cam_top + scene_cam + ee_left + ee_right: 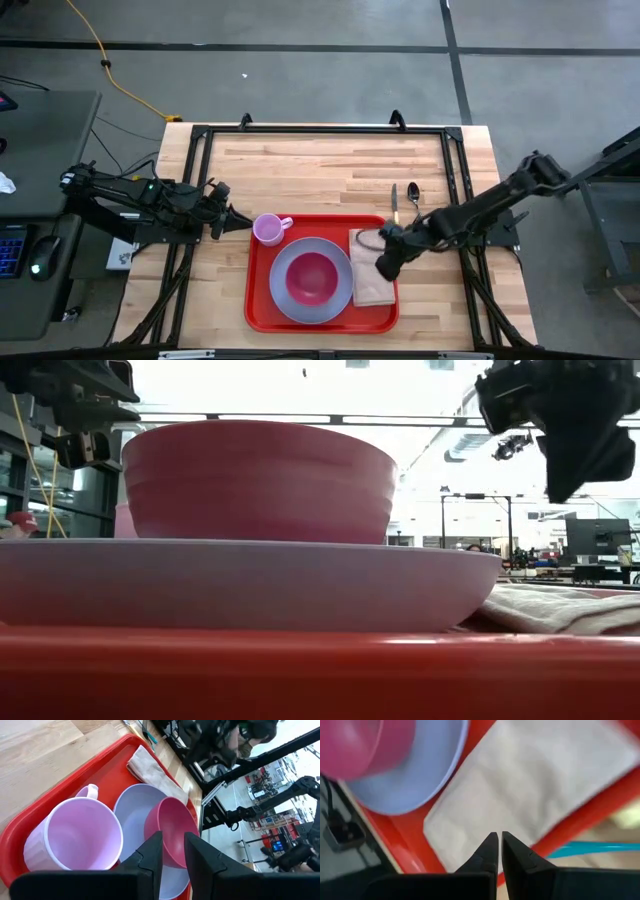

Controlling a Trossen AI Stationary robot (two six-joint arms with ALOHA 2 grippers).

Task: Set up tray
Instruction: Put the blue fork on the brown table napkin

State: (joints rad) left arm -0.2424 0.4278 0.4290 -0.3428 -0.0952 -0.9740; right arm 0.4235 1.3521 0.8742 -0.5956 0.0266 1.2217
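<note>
The red tray lies on the wooden table near its front edge. On it stand a lilac plate with a pink bowl in it, a lilac cup at the far left corner, and a tan napkin flat along the right side. My left gripper hovers just left of the cup, a little open and empty; its wrist view looks over cup and bowl. My right gripper is shut and empty above the napkin, and the low view shows it clear of the cloth.
A spoon and a second piece of cutlery lie on the bare table just beyond the tray's far right corner. A black frame runs round the table's edges. Bare wood stretches behind the tray.
</note>
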